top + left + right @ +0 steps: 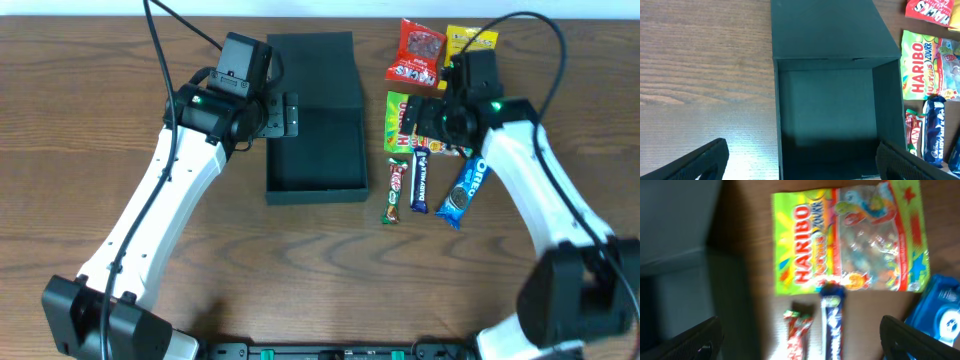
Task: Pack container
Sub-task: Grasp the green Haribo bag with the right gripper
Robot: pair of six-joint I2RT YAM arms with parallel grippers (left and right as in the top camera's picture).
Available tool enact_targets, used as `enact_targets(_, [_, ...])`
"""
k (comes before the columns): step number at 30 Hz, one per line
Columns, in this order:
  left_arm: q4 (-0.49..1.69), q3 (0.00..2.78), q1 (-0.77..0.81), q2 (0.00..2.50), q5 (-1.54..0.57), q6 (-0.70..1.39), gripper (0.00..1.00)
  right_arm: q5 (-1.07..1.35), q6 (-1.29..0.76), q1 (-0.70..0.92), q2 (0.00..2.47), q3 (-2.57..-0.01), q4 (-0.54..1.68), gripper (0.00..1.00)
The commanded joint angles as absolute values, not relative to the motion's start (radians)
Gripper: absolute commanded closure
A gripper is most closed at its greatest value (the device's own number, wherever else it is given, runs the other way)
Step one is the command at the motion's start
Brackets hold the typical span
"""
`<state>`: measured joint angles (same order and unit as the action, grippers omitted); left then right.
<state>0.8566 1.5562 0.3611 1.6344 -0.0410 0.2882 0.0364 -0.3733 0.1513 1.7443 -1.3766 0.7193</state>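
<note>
The container [315, 185] is a dark charcoal-teal box standing open, with its flap lid [312, 65] laid back. In the left wrist view its inside [827, 105] looks empty. My left gripper [283, 115] is open and empty above the box's left wall; its fingers [802, 165] straddle that wall. My right gripper [428, 125] is open and empty above the snacks, over the green Haribo bag [850, 240]. Between its fingers [802, 342] lie a red-green bar [797, 330] and a dark blue bar [832, 325].
Right of the box lie a red packet [418, 52], a yellow packet [470, 40], the Haribo bag [398, 115], the red-green bar [397, 190], the dark blue bar [421, 180] and a blue Oreo pack [462, 192]. Bare wood lies left of and in front of the box.
</note>
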Motion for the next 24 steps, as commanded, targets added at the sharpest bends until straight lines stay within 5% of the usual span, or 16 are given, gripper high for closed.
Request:
enact_targets(1, [0.860, 1.563, 0.357, 1.636, -0.026, 0.293, 0.05, -0.075, -0.350, 0.133, 1.826, -1.449, 0.725, 0.01])
enact_targets(12, [0.859, 1.563, 0.357, 1.636, -0.026, 0.293, 0.05, -0.078, -0.332, 0.059, 2.065, -1.469, 0.573, 0.08])
enact_targets(18, [0.860, 1.563, 0.357, 1.636, -0.026, 0.292, 0.05, -0.077, -0.298, 0.059, 2.158, -1.469, 0.559, 0.21])
enact_targets(22, [0.860, 1.563, 0.357, 1.636, -0.026, 0.292, 0.05, -0.070, -0.298, 0.059, 2.212, -1.469, 0.577, 0.44])
enact_targets(24, [0.860, 1.563, 0.357, 1.636, -0.026, 0.292, 0.05, -0.071, -0.298, 0.059, 2.218, -1.469, 0.592, 0.66])
